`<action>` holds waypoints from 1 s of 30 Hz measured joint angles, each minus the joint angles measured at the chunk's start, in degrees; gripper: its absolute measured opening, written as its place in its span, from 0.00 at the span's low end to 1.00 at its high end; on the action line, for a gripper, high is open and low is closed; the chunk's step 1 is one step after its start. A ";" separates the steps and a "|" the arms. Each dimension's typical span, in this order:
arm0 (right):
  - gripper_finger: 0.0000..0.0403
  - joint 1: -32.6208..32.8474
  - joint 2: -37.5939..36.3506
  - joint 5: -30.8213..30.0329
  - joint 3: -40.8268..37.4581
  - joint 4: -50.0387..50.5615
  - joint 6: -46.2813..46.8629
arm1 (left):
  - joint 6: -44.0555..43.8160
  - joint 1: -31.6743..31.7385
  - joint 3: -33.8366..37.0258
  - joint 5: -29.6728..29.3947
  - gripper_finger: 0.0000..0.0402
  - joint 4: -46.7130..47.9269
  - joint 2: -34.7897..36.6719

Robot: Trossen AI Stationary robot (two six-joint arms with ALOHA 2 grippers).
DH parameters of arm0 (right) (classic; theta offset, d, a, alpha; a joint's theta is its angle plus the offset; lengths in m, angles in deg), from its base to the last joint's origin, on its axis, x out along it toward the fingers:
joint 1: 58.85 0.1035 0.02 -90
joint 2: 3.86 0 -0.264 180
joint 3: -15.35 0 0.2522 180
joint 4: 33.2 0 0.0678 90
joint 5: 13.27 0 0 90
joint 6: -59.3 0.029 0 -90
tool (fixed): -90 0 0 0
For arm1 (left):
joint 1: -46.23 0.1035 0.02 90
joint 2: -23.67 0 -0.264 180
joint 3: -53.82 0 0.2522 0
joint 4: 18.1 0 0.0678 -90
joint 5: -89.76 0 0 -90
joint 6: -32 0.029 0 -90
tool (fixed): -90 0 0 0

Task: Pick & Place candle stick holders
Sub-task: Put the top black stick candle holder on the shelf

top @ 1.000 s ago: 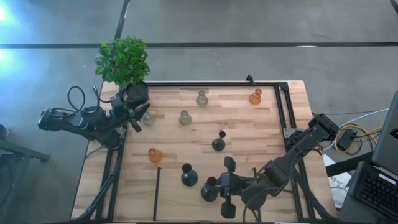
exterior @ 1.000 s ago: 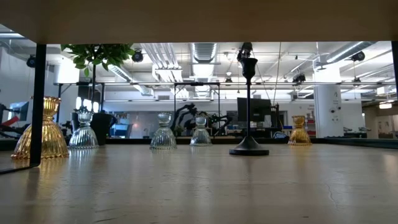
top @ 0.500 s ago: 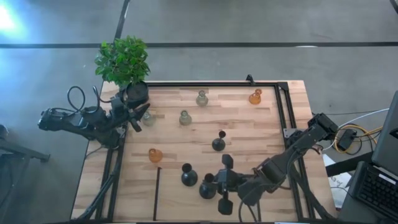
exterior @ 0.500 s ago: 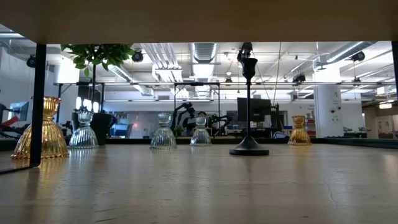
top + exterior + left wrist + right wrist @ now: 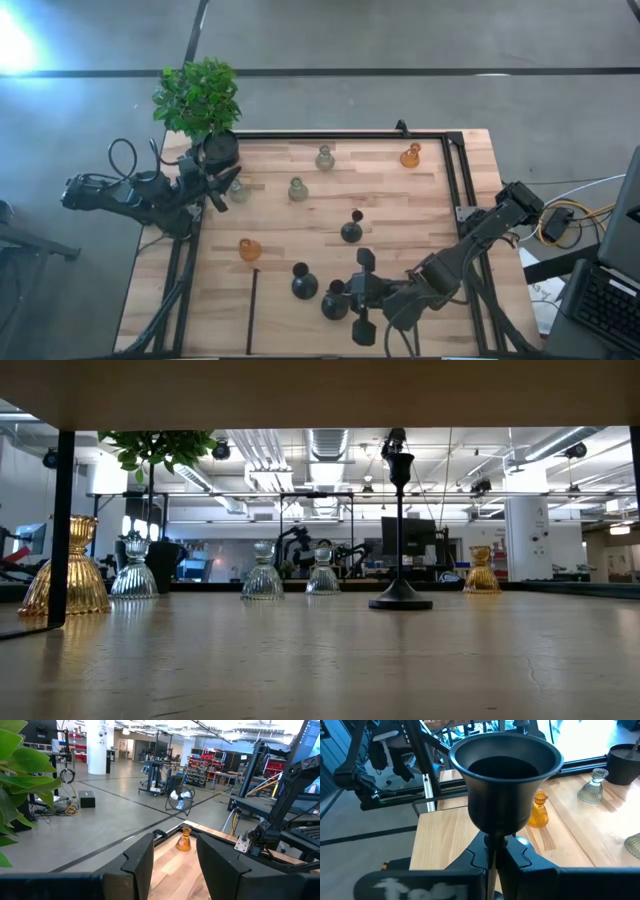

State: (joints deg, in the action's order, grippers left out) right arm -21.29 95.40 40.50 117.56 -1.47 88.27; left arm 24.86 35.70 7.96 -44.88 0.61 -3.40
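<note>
Right end effector (image 5: 492, 851) clamped on black candle holder (image 5: 506, 782): wide matte cup, thin stem; left end effector (image 5: 172, 865) apart.

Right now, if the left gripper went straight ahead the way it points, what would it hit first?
Judging by its wrist view, the left gripper lines up with the amber holder at the table's far corner. No other thing shows in that line, though depth is hard to judge.

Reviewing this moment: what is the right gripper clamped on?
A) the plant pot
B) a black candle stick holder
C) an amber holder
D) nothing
B: in the right wrist view the right gripper is shut on the thin stem of a black candle stick holder, cup upward.
</note>
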 joint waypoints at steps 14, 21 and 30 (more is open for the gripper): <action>0.03 0.04 -0.11 -0.70 -0.01 1.31 0.85 | -0.18 0.02 0.00 0.00 0.38 0.00 0.00; 0.03 0.04 -0.04 -1.07 0.01 1.57 0.83 | -0.17 0.00 0.00 0.00 0.38 0.00 -0.01; 0.03 0.13 -0.15 -1.25 0.01 1.53 1.14 | -0.16 0.01 0.00 0.00 0.38 0.00 0.00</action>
State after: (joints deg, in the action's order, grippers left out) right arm -21.16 95.25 39.26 117.58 0.06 89.41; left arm 24.69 35.71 7.96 -44.88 0.61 -3.40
